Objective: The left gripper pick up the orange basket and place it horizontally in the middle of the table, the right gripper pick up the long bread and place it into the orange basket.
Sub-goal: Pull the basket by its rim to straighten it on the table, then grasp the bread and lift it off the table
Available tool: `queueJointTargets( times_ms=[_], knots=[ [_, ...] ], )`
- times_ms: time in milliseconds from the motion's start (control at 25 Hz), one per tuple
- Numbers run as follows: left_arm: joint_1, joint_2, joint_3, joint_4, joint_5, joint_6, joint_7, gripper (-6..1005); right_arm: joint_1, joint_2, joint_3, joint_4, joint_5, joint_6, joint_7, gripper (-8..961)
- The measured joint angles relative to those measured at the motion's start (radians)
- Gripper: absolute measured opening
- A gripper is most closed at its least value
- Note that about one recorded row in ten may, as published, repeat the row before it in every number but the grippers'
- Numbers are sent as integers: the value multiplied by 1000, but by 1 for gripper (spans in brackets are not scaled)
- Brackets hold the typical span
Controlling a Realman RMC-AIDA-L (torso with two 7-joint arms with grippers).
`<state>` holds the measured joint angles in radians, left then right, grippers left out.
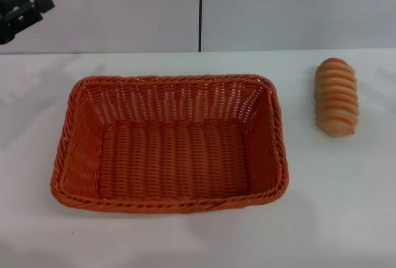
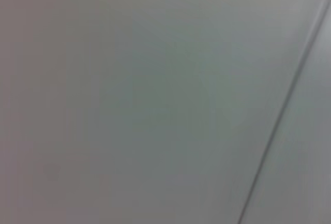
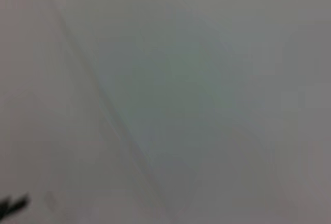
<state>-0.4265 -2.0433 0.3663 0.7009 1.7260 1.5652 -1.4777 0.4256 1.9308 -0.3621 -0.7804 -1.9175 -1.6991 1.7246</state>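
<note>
Left gripper [image 1: 25,9]: black claw, raised at the far left edge of the head view, well apart from the goods; whether its fingers stand open or closed cannot be told. Right gripper: not in the head view, state unknown. Orange basket [image 1: 170,144]: large rectangular woven wicker, braided rim, sloping sides, ribbed flat floor, empty; it lies lengthwise across the middle of the table [image 1: 334,218]. Likely light and fairly stiff with some spring in the weave; the braided rim looks the soundest place to pinch, its texture giving grip. Long bread [image 1: 336,96]: oblong loaf, orange and cream ridges across it, lying on the white tabletop to the right of the basket, near but not touching. Probably light and soft, easily dented; best taken across its middle, gently.
</note>
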Motion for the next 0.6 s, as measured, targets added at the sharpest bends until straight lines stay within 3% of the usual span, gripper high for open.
queueJointTargets(
  times_ms=[160, 200, 240, 280, 440, 560, 600],
  knots=[
    [0, 0, 0, 0, 0, 0, 0, 796, 66, -25, -2, -92, -166, -65, 140, 796],
    [2, -5, 0, -7, -21, 12, 31, 796, 120, -43, -3, -117, -299, -83, 213, 795],
    [4, -9, 0, -92, -78, 43, 167, 796, 120, -43, -3, -117, -299, -83, 213, 795],
    [4, -9, 0, -92, -78, 43, 167, 796, 178, -57, -8, -121, -422, -84, 259, 795],
    [-1, -5, 0, -120, -82, 42, 189, 796, 248, -66, -42, -107, -559, -50, 278, 795],
    [-10, -5, 17, -135, -74, 21, 200, 796, 284, -68, -122, -98, -602, 1, 295, 795],
    [-10, -5, 35, -137, -74, 16, 200, 796, 295, -66, -192, -95, -612, 43, 319, 795]
  ],
)
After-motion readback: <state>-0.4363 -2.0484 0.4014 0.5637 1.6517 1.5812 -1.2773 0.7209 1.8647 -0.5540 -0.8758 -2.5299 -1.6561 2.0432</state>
